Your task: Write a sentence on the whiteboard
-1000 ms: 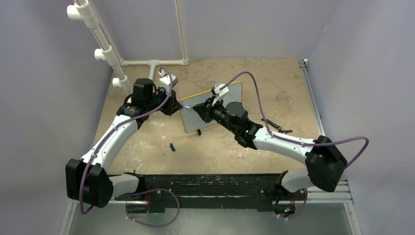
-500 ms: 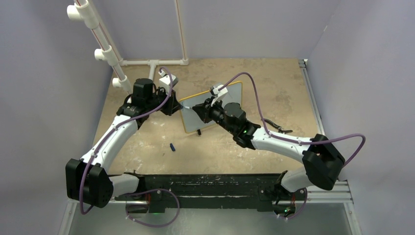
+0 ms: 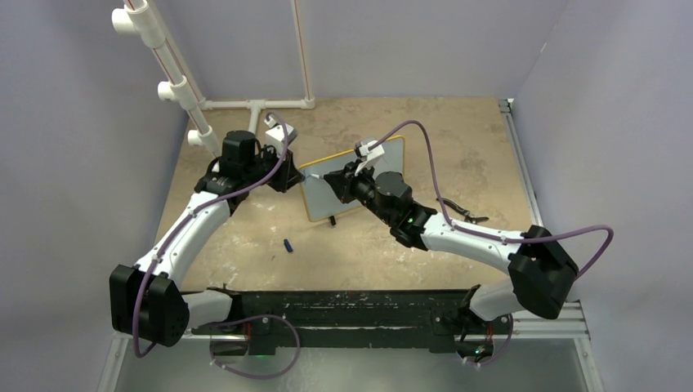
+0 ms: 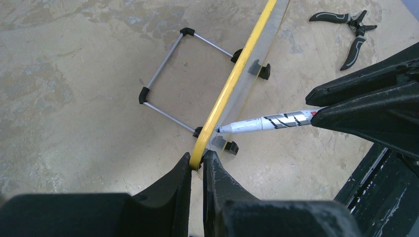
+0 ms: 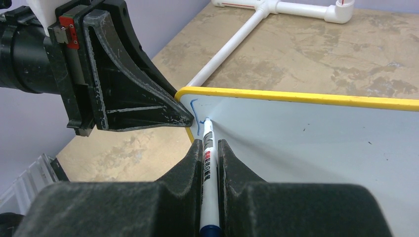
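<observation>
Mottled beige counter fills the floor of a lavender-walled cell, with a white pipe frame at its far edge and a pair of pliers lying off to one side. Mid-counter the whiteboard stands on its small black feet, propped by a wire stand behind it. The left arm's jaws pinch its yellow frame at the corner nearest that arm, just as they did a second ago.

What has changed is on the other side. Over the last second the right arm has drawn its wrist a little toward the far left of the board, and the elbow has shifted with it. Its jaws are pressed together on the marker, whose tip touches the white surface just inside that same corner. Beside the tip sits a short curved blue stroke, with a second short blue mark at the tip itself.

I judge that the sentence has barely begun: this looks like the start of the first letter, with nearly all the writing left. The small travel fits slow pen work, so the left hold must not slip while the tip drags
</observation>
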`<state>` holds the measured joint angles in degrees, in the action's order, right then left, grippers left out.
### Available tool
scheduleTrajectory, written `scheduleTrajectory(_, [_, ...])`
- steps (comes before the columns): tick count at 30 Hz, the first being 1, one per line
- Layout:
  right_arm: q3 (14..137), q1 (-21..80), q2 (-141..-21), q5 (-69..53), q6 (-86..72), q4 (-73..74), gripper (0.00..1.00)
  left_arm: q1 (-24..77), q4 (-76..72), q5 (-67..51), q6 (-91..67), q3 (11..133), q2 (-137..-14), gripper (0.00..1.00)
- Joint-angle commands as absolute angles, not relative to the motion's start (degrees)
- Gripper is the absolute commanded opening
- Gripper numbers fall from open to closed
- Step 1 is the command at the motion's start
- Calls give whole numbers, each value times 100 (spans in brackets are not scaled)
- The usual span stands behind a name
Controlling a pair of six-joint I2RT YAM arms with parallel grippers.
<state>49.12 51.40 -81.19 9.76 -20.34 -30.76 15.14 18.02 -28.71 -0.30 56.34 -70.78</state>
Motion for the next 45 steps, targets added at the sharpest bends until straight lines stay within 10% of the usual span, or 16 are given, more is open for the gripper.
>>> scheduleTrajectory(1, [4863,5106,-7933,1343,-1997,-3174,0,1494,1613,-2856,136,5619,-6897,0])
scheduleTrajectory(45, [4973,5106,-8047,1195,-1811,-3363,0,1494,1606,-2883,123,5622,-6908,0])
